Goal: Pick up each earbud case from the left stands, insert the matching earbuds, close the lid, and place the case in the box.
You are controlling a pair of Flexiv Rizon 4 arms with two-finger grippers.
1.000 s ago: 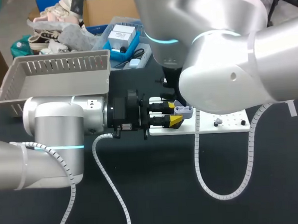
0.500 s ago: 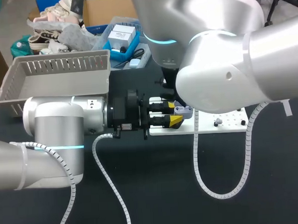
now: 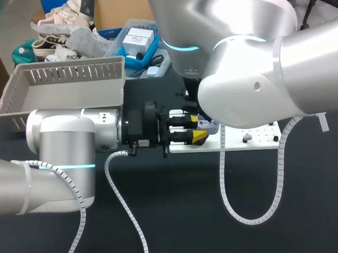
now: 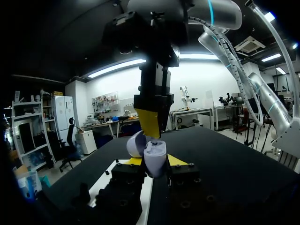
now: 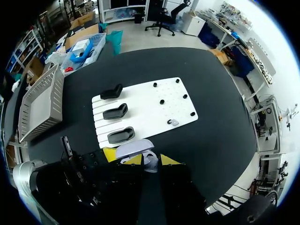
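- Since a second ago, only the right arm (image 3: 252, 82) has shifted: its bulky housing has drifted slightly toward the left arm (image 3: 67, 137) and covers a little more of the earbud case. The left arm has not moved.
- The left tool (image 3: 197, 129) reaches sideways over the desk (image 3: 179, 216). It is clamped on the lavender earbud case (image 4: 153, 157), one yellow tip on each side, and holds it off the desk just above the near edge of the white board (image 5: 150, 101).
- The case's lid (image 4: 136, 144) stands open, tipped back.
- The right tool (image 5: 151, 160) comes straight down onto the open case, its tips at the mouth. Whether it carries an earbud or is open, I cannot tell; the spot is too crowded.
- All three black stands (image 5: 116, 111) on the board are bare.
- One small pale earbud (image 5: 173, 122) lies on the board among the dark pegs, well apart from the case.
- No case shows in the visible part of the grey box (image 3: 69, 69).
- Progress, as I judge it: the pick-up is done and the lid is open, so this is the earbud-insertion step. The earbud on the board probably still has to go in. After that come closing the lid and carrying the case to the box.
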